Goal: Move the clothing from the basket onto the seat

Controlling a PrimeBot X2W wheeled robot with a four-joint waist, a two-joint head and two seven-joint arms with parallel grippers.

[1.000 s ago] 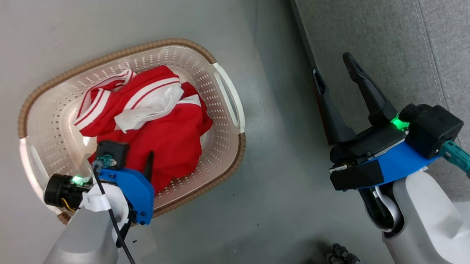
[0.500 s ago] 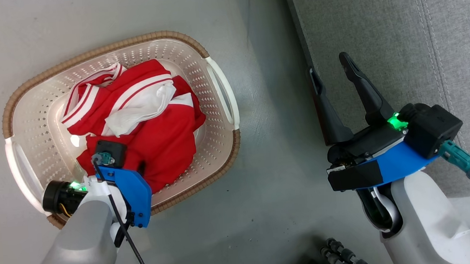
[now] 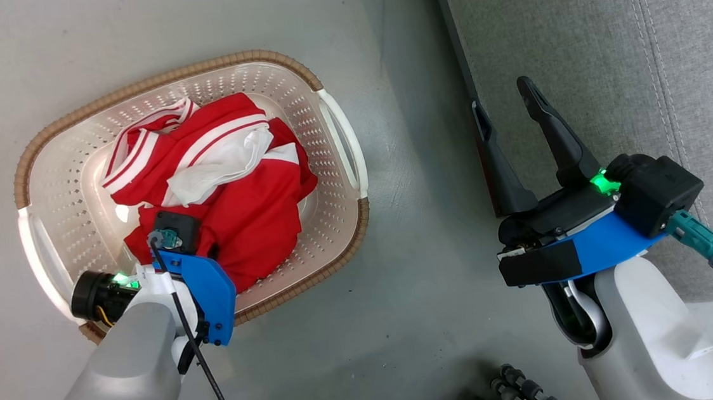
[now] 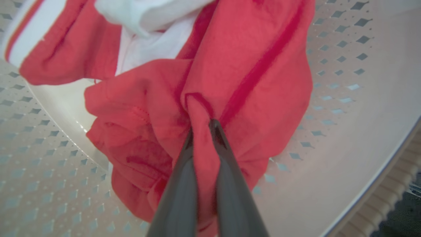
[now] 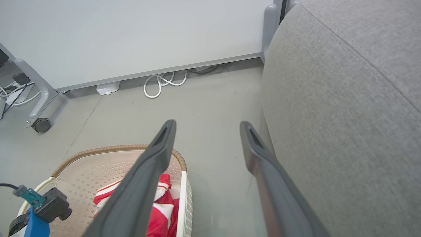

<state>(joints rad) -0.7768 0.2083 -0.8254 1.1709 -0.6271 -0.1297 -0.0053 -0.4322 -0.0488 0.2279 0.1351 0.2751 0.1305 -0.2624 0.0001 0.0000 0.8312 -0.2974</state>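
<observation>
Head view: clothing [image 3: 228, 191] heaped in basket [image 3: 326, 221] on floor [image 3: 404, 323]; right gripper [image 3: 503, 98] spread wide at seat [image 3: 572, 30] edge.
Left wrist view: left gripper [image 4: 202, 126] clenched on red fold of clothing, inside basket.
Right wrist view: fingers [image 5: 148, 177] apart, seat alongside.

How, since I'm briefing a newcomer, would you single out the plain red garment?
On the grey floor left of the seat stands the basket. Inside, the plain red garment lies nearest the robot, pinched by the left tool; unlike the striped garment, it has no white.
</observation>
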